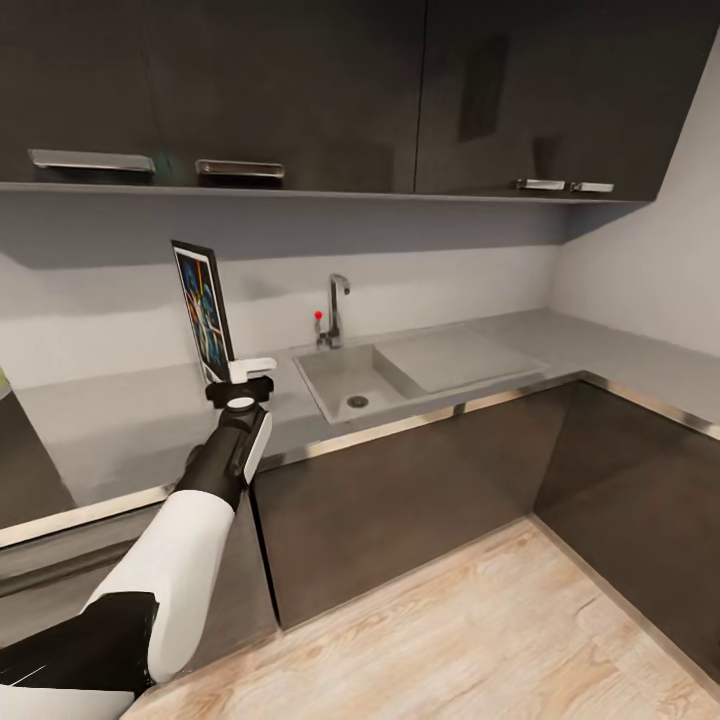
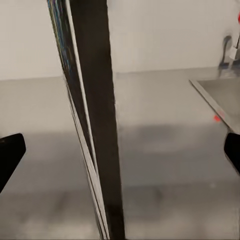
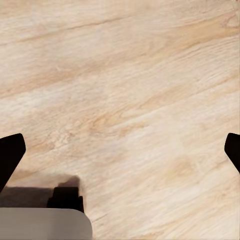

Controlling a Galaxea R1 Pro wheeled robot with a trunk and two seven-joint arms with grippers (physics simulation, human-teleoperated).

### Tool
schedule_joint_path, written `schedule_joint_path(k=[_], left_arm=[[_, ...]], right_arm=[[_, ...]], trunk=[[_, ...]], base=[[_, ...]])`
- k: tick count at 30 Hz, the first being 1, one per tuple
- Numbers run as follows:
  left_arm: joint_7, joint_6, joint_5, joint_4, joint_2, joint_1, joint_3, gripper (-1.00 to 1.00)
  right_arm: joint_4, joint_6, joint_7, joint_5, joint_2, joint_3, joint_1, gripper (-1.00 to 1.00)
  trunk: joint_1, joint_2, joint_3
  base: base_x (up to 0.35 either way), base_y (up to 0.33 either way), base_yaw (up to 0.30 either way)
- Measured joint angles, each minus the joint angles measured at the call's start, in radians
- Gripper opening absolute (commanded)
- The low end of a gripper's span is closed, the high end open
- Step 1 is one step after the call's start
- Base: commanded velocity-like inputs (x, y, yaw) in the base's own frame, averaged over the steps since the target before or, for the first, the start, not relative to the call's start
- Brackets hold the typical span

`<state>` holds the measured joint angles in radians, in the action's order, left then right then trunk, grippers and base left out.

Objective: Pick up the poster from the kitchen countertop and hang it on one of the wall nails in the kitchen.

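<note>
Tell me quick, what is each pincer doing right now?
Left pincer: cannot be told whether closed; the poster stands upright at it, above the kitchen countertop.
Right pincer: open, holding nothing, above the wooden floor.

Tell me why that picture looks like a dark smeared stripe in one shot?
Left wrist view: the poster is seen edge-on and very close, so it blurs into a dark band. Head view: the poster is sharp, upright above the left claw, and a soft shadow lies under the wall cabinets.

Left arm [image 1: 190, 520] reaches forward; right gripper [image 3: 120, 150] jaws spread.
</note>
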<state>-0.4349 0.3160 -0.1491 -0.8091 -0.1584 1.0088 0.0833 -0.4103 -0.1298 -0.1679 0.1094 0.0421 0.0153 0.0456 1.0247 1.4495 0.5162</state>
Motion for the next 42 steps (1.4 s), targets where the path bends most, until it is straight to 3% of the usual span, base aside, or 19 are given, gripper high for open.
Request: schedule_joint_path(k=[18,42], left_arm=[[-0.001,0.007,-0.002,-0.047,0.001,0.000,0.010,1.00],[-0.001,0.009,-0.003,-0.040,0.010,0.000,0.015,1.00]], right_arm=[[0.000,0.000,0.000,0.000,-0.001,0.000,0.000,1.00],[0.001,0.001,0.000,0.000,-0.001,0.000,0.000,1.00]], trunk=[[0.000,0.000,0.000],[0.000,0.000,0.000]], base=[[0.018,0.000,0.000],[0.013,0.000,0.000]])
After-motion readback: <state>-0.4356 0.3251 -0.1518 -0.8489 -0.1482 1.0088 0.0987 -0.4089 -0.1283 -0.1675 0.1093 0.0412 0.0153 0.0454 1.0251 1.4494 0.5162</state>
